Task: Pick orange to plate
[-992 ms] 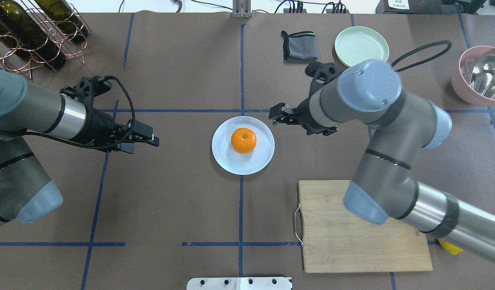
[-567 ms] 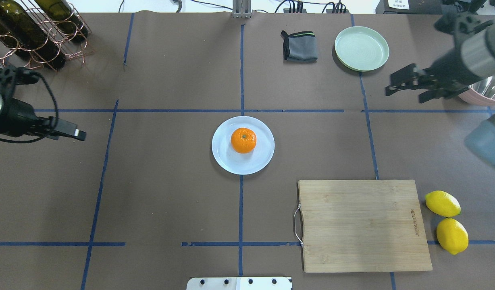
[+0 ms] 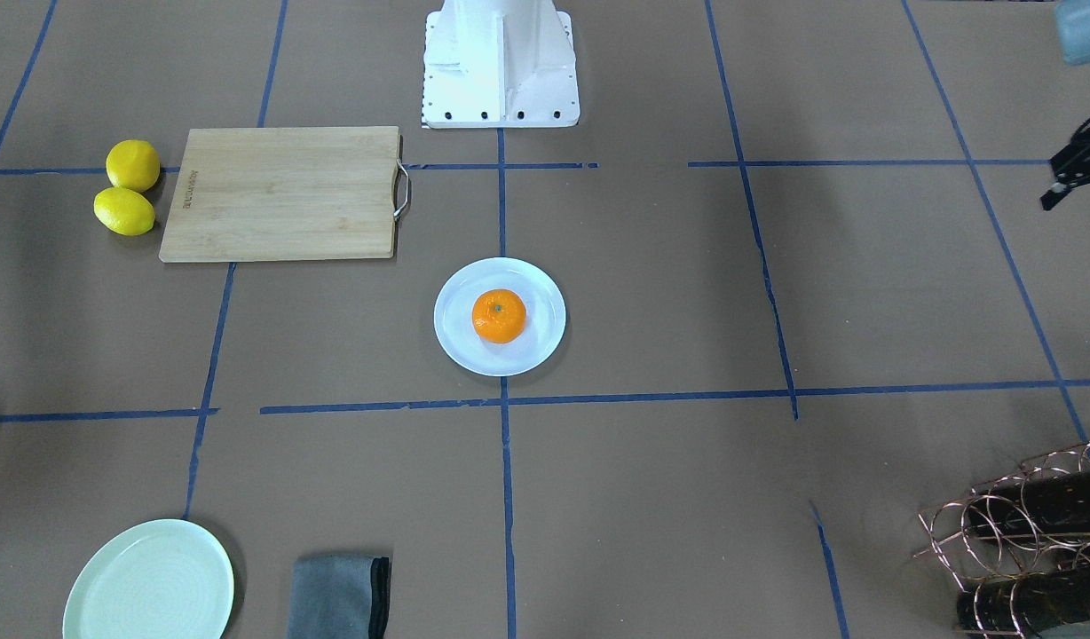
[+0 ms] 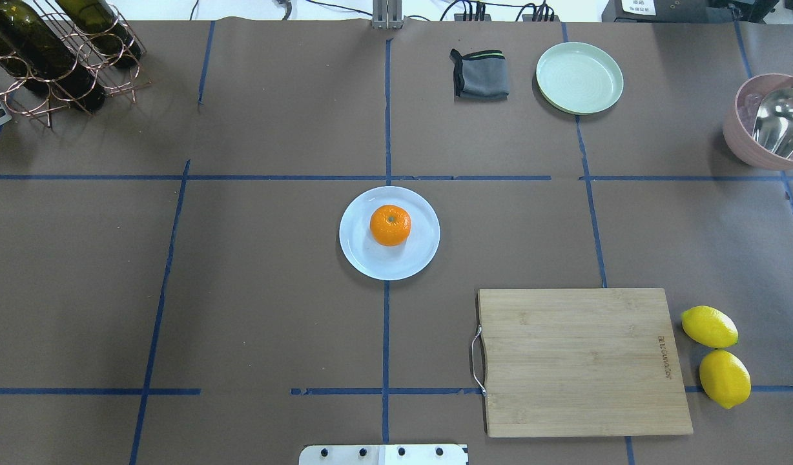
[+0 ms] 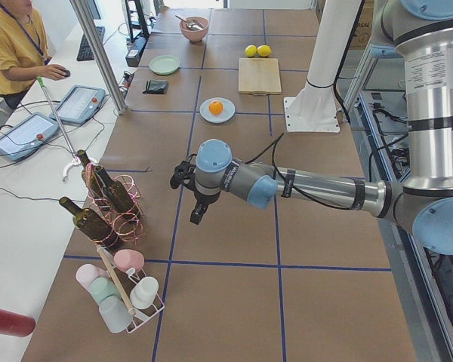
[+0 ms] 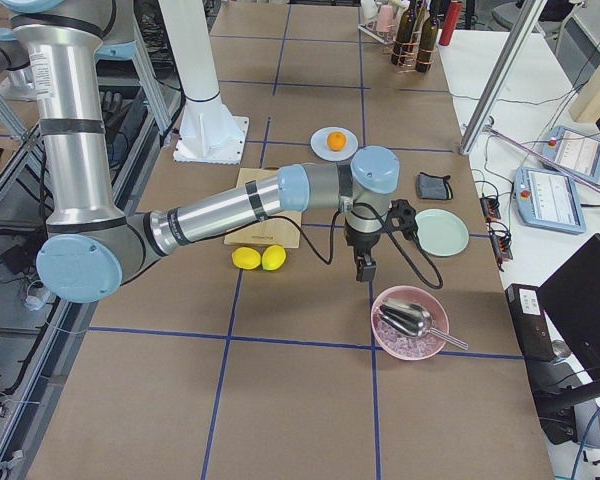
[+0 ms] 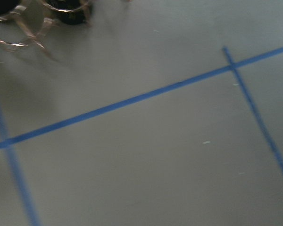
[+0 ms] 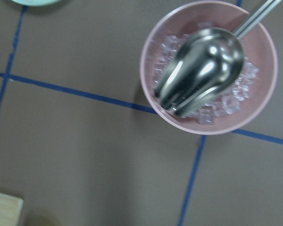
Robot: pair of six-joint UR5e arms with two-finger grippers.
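Note:
The orange rests on the white plate at the table's centre, its stem spot facing up, and nothing touches it. Both also show in the front-facing view: orange, plate. Neither arm appears in the overhead view. My left gripper is a small dark shape at the front-facing view's right edge, far from the plate, and I cannot tell whether it is open. My right gripper hangs near the pink bowl, seen only from the side, so its state is unclear. Neither wrist view shows fingers.
A wooden cutting board lies right of the plate, with two lemons beside it. A pale green plate and a grey cloth sit at the back. The pink bowl holds ice and a scoop. A wine rack stands back left.
Both arms have pulled away from the plate towards the table's ends and left the overhead view. The orange and the plate have stayed where they were.

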